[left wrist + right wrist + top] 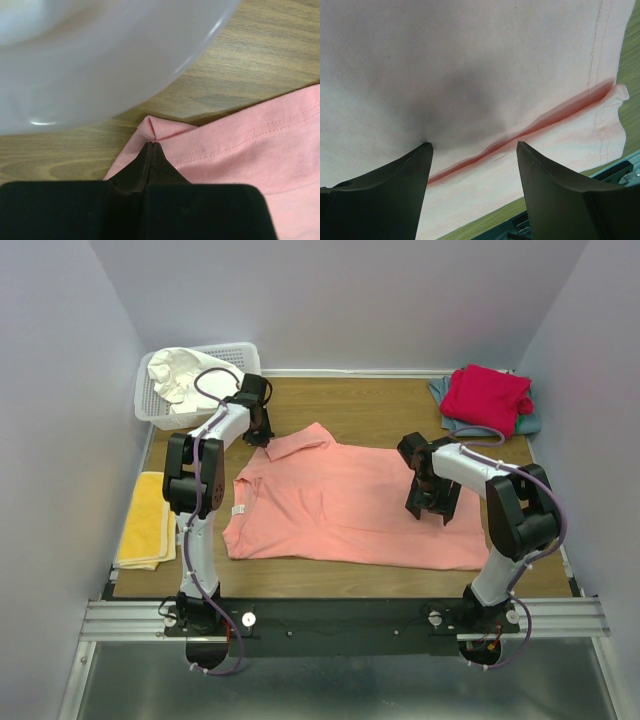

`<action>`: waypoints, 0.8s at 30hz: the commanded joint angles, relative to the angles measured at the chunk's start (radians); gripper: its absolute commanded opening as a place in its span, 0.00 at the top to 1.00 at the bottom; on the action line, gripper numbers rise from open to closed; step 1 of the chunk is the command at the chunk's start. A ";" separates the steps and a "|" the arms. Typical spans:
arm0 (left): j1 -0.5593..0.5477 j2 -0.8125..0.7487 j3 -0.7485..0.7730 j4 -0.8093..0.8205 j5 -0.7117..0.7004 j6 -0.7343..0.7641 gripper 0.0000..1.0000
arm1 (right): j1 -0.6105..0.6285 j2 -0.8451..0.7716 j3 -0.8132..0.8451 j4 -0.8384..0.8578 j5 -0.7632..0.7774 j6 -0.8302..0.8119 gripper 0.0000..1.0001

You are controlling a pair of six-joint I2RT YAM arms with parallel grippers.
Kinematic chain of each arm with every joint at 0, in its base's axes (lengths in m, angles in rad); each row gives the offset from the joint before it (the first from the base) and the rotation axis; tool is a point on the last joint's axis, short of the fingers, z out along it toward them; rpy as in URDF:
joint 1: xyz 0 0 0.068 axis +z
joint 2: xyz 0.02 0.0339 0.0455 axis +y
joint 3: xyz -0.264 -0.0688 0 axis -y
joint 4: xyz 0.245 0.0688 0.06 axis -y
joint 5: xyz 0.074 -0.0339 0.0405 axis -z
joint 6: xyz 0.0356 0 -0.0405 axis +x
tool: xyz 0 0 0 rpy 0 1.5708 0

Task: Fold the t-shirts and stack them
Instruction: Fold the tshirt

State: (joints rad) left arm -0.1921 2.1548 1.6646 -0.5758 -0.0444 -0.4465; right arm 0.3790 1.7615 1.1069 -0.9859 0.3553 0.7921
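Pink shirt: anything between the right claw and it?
Nothing visible. The open right claw hangs straight over the pink shirt, only bare cloth below it. The left claw is shut on the shirt's edge.

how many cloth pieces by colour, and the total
salmon-pink collared cloth shirt, spread flat: 1
crimson-red cloth shirt: 1
grey-blue cloth shirt beneath the red one: 1
white crumpled cloth in the white plastic lattice basket: 1
yellow folded cloth: 1
total: 5
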 commanded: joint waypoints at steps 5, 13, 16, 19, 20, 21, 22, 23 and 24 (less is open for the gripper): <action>-0.023 -0.075 0.089 -0.028 -0.008 0.009 1.00 | 0.000 0.018 0.016 0.035 0.063 0.024 0.23; -0.033 -0.138 0.194 -0.076 -0.043 0.017 1.00 | 0.001 -0.028 0.050 0.026 0.079 0.045 0.23; -0.035 -0.154 0.208 -0.087 -0.049 0.023 1.00 | 0.001 -0.056 0.074 0.021 0.102 0.053 0.22; -0.036 -0.173 0.210 -0.090 -0.051 0.034 1.00 | 0.000 -0.066 0.108 0.012 0.134 0.056 0.20; -0.036 -0.176 0.210 -0.088 -0.052 0.037 1.00 | 0.000 -0.068 0.117 0.010 0.143 0.056 0.19; -0.038 -0.179 0.211 -0.088 -0.054 0.045 1.00 | -0.002 -0.071 0.135 0.010 0.161 0.055 0.19; -0.038 -0.187 0.208 -0.085 -0.055 0.046 1.00 | -0.014 -0.069 0.145 0.010 0.171 0.053 0.17; -0.040 -0.190 0.207 -0.087 -0.060 0.051 1.00 | -0.023 -0.066 0.157 0.012 0.177 0.050 0.17; -0.040 -0.191 0.205 -0.085 -0.060 0.057 1.00 | -0.034 -0.060 0.168 0.013 0.192 0.042 0.16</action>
State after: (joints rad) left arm -0.2249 2.0068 1.8599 -0.6350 -0.0719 -0.4259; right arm 0.3737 1.7168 1.2163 -0.9806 0.4473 0.8207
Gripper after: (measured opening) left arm 0.009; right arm 0.823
